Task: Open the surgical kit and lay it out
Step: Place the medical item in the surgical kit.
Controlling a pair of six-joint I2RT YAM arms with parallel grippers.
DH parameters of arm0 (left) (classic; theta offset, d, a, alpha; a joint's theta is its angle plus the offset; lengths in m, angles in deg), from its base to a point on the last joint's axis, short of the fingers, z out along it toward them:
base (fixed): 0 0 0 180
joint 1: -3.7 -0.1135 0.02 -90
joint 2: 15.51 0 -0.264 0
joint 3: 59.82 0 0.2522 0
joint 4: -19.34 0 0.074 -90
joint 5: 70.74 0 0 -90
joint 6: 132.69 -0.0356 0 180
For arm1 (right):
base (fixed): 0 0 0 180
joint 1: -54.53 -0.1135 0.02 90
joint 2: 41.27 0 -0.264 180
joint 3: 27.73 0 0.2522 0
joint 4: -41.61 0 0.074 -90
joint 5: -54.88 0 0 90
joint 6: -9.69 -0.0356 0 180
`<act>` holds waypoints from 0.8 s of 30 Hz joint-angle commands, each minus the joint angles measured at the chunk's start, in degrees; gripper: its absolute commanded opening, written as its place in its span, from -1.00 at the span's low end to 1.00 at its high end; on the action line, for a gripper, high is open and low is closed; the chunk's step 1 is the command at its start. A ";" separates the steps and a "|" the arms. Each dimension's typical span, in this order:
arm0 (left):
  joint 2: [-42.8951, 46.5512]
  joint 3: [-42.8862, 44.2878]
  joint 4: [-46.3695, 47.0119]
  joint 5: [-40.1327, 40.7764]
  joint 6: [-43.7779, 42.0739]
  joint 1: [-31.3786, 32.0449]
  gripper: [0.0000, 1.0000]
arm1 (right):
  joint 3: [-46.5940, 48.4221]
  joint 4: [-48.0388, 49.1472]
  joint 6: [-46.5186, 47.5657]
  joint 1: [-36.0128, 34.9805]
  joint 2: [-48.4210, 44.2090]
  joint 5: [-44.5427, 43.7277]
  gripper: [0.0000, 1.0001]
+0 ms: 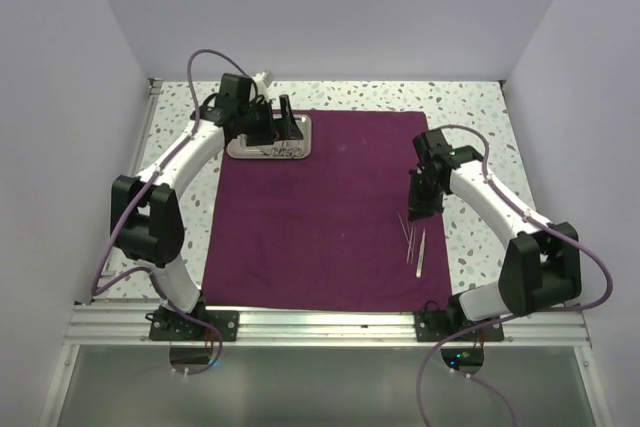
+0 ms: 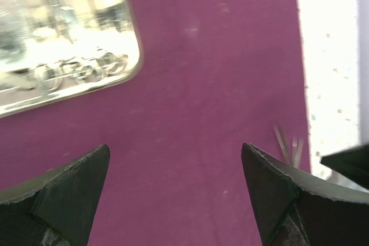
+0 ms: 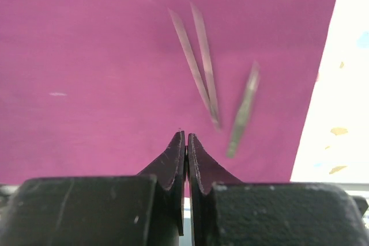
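The magenta-purple cloth wrap (image 1: 320, 207) lies spread flat on the table. The shiny steel tray (image 1: 270, 139) sits on its far left corner and holds silver scissors with ring handles (image 2: 75, 70). My left gripper (image 1: 283, 127) hovers by the tray; in the left wrist view the left gripper (image 2: 174, 149) is open and empty over bare cloth (image 2: 202, 84), with the tray (image 2: 57, 44) at the upper left. My right gripper (image 1: 418, 209) is near the cloth's right edge; in its wrist view it (image 3: 185, 136) is shut and empty. Spread tweezers (image 3: 196, 61) and a second thin tool (image 3: 242, 110) lie just ahead of it.
The speckled white tabletop (image 1: 470, 117) shows around the cloth. White walls enclose the far side and both sides. An aluminium rail (image 1: 320, 322) with both arm bases runs along the near edge.
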State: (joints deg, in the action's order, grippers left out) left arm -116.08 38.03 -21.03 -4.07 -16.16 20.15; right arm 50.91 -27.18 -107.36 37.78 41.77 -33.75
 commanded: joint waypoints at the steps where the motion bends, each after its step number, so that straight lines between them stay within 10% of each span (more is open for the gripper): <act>1: 1.97 1.60 -4.85 6.01 -4.99 -0.36 0.99 | -6.76 3.32 -1.33 0.23 -2.97 -4.61 -1.00; 10: -1.54 4.76 -6.17 9.09 -4.90 -0.63 0.99 | -10.57 10.63 -2.04 0.14 1.06 -12.35 -1.00; 20: -13.13 17.14 -13.46 24.71 -7.01 -0.54 0.97 | -6.88 6.87 -0.99 0.14 -2.36 -13.23 0.20; 24: -18.94 23.55 -15.13 30.88 -8.68 -0.19 0.84 | -4.42 4.32 -1.16 0.14 -5.43 -12.62 0.29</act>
State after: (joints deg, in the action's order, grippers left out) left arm -131.54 56.48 -33.38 18.98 -21.91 19.62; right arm 42.56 -20.58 -108.52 37.78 40.22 -45.05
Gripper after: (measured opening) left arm 0.940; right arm 0.639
